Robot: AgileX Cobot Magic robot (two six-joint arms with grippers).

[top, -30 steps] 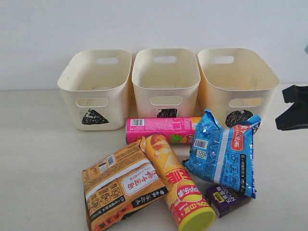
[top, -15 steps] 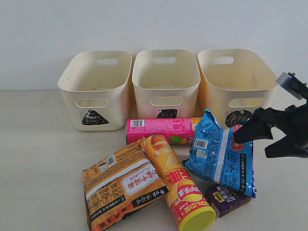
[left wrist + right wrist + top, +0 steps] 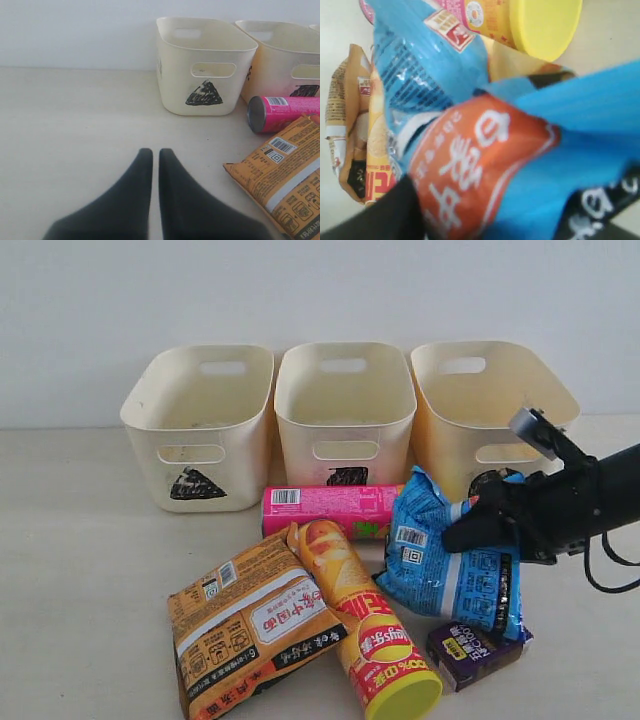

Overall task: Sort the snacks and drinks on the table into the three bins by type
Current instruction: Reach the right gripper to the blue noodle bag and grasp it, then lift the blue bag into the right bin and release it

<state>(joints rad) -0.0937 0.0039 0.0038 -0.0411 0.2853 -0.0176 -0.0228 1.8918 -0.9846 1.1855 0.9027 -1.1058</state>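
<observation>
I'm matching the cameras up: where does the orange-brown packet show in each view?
Exterior: orange-brown packet lies front left, against the yellow chip tube.
Left wrist: packet at the frame edge, nearer the camera than the pink chip tube.
Right wrist: packet at the frame edge, beyond the blue packet.
Landmark: pink chip tube, also in the exterior.

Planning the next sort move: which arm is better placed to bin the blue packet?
Right. The right fingers are closing on the blue packet at its upper edge, near the right-hand bin. The left fingers hang shut over the table, touching nothing.
</observation>
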